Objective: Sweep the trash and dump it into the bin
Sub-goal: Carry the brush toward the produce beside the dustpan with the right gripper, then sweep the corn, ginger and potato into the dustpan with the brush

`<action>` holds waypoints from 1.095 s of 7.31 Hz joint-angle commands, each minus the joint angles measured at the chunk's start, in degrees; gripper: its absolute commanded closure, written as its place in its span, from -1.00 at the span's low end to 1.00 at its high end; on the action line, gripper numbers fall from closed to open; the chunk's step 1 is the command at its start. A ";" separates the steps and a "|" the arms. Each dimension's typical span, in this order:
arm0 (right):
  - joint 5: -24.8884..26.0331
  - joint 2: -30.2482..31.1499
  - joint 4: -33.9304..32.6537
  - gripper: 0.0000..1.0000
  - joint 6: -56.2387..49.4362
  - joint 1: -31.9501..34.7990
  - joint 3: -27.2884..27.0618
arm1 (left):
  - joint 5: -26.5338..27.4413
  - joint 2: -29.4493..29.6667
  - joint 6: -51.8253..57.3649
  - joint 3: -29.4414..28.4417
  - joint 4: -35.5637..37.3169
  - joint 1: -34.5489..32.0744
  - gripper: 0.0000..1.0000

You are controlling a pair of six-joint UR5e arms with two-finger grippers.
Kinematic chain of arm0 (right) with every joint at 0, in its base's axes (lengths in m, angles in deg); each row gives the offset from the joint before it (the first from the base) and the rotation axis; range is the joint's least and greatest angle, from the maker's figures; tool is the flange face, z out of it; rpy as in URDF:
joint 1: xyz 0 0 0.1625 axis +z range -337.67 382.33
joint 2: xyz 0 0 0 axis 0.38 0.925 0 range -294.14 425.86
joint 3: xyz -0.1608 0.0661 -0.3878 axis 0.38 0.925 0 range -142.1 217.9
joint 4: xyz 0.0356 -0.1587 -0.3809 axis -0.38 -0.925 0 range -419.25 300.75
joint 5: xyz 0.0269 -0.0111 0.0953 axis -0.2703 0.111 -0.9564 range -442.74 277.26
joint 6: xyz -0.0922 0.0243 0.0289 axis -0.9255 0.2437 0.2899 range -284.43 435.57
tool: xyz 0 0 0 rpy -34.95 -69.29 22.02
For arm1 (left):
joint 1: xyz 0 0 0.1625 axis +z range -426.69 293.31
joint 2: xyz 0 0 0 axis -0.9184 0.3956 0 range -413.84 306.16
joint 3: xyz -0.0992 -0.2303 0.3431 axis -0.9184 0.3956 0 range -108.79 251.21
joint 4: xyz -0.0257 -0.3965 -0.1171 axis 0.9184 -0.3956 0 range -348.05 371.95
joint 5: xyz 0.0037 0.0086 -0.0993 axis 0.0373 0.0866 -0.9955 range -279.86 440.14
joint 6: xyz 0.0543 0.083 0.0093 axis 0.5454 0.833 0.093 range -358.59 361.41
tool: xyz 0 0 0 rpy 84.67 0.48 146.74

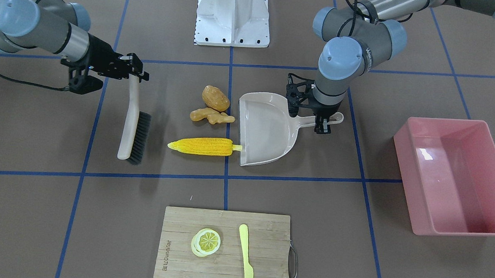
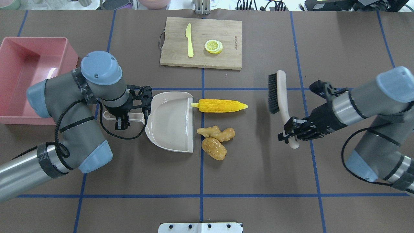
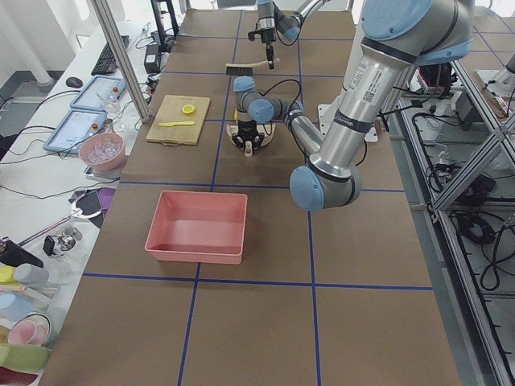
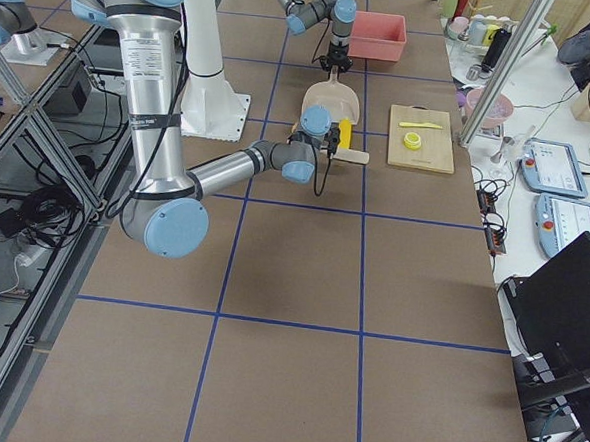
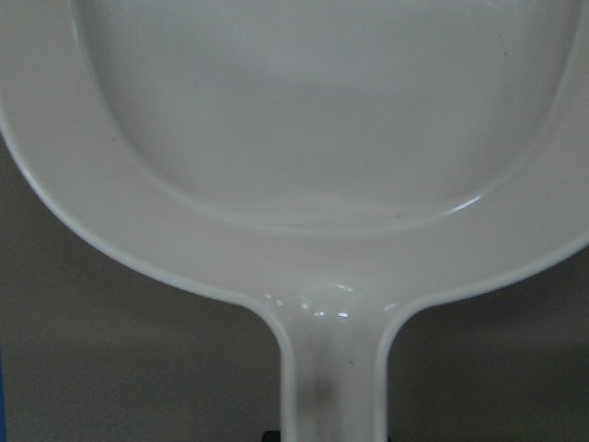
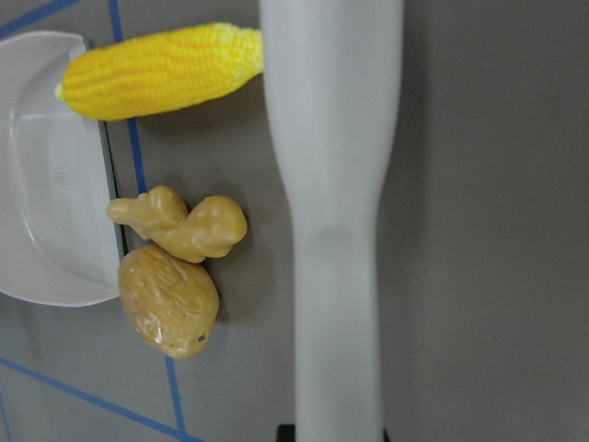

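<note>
The yellow corn cob [image 1: 204,146], the brown potato [image 1: 215,98] and the tan ginger root [image 1: 210,116] lie on the table just outside the open mouth of the beige dustpan [image 1: 267,129]. The corn's stalk touches the dustpan's lip. My left gripper [image 2: 123,123] is shut on the dustpan's handle. My right gripper [image 2: 291,134] is shut on the handle of a beige brush [image 2: 281,94], whose black bristles face the trash from the far side. The pink bin [image 2: 32,40] stands empty beyond the left arm. The right wrist view shows the corn [image 6: 166,69], ginger [image 6: 179,221] and potato [image 6: 168,304].
A wooden cutting board [image 2: 174,48] at the far table edge carries a lemon slice [image 2: 213,46] and a pale yellow knife [image 2: 189,40]. The white robot base [image 1: 232,15] is at the near edge. Blue tape lines cross the brown table.
</note>
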 commanded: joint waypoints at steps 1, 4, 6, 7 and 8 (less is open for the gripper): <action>7.59 -2.50 -2.87 1.00 -0.04 -4.47 -0.63 | -0.06 0.00 0.00 0.06 0.00 0.00 1.00; 7.53 -0.66 0.80 1.00 0.14 -4.48 0.50 | -0.15 0.00 0.00 -0.20 -0.09 0.00 1.00; 7.01 -0.13 1.00 1.00 0.93 -4.83 0.60 | -0.15 0.00 0.00 -0.20 -0.09 0.00 1.00; 7.10 -0.13 1.08 1.00 1.97 -6.14 0.51 | -0.15 0.08 0.00 -0.38 -0.09 0.09 1.00; 7.36 -0.04 1.17 1.00 2.07 -7.29 0.51 | -0.15 0.17 0.00 -0.29 -0.09 0.09 1.00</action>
